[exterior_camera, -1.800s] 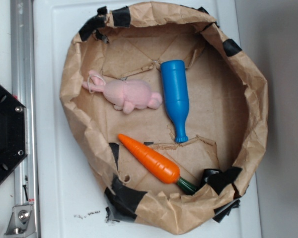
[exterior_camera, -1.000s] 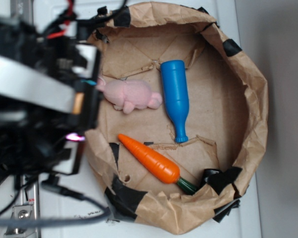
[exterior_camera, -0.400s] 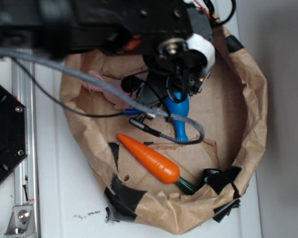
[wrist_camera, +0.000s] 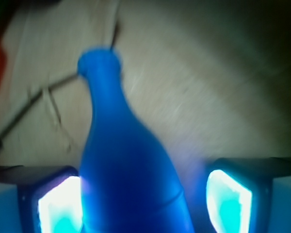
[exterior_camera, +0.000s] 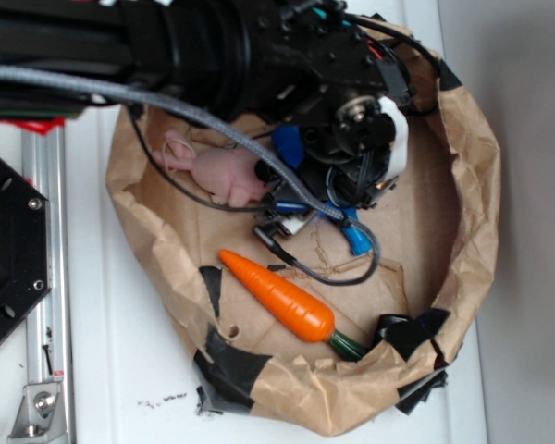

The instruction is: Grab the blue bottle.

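The blue bottle (wrist_camera: 128, 170) lies on brown paper, neck pointing away, and fills the middle of the wrist view. My gripper (wrist_camera: 143, 206) is open and straddles its wide body. The left fingertip (wrist_camera: 58, 204) is against the bottle's side. The right fingertip (wrist_camera: 230, 199) stands a small gap away from it. In the exterior view the arm and gripper (exterior_camera: 356, 171) cover most of the bottle. Its neck end (exterior_camera: 356, 240) shows below the gripper, and part of its wide base shows above and to the left.
An orange carrot (exterior_camera: 282, 298) lies in front of the bottle, and a pink toy bunny (exterior_camera: 217, 171) lies to its left. All sit in a crumpled brown paper basin (exterior_camera: 476, 185) with raised walls. Grey and black cables hang over the basin floor.
The arm came in from the left, crossed the basin and lowered over the bottle, which was fully in view before. The bottle's neck end now sits slightly further right and up.
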